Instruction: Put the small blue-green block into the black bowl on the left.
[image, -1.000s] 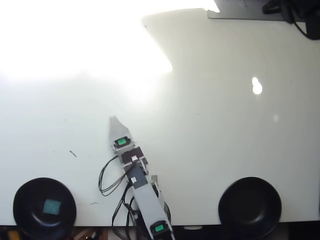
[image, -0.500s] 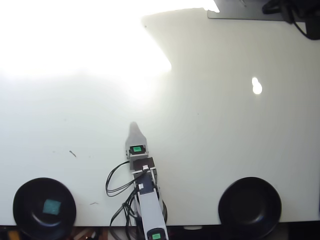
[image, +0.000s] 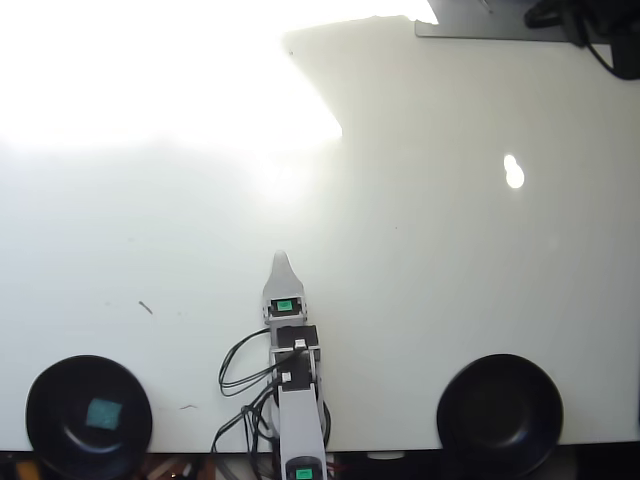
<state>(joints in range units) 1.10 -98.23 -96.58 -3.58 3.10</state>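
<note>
Both bowls, the black bowl (image: 60, 385) and its twin (image: 500, 400), look glossy (plastic, seemingly); the table (image: 450, 280) beyond the fingertips is smooth, shiny white.

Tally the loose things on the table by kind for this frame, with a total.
Black bowls: 2, one at lower left, one at lower right
Small blue-green blocks: 1, lying inside the lower-left bowl
Total: 3
</note>
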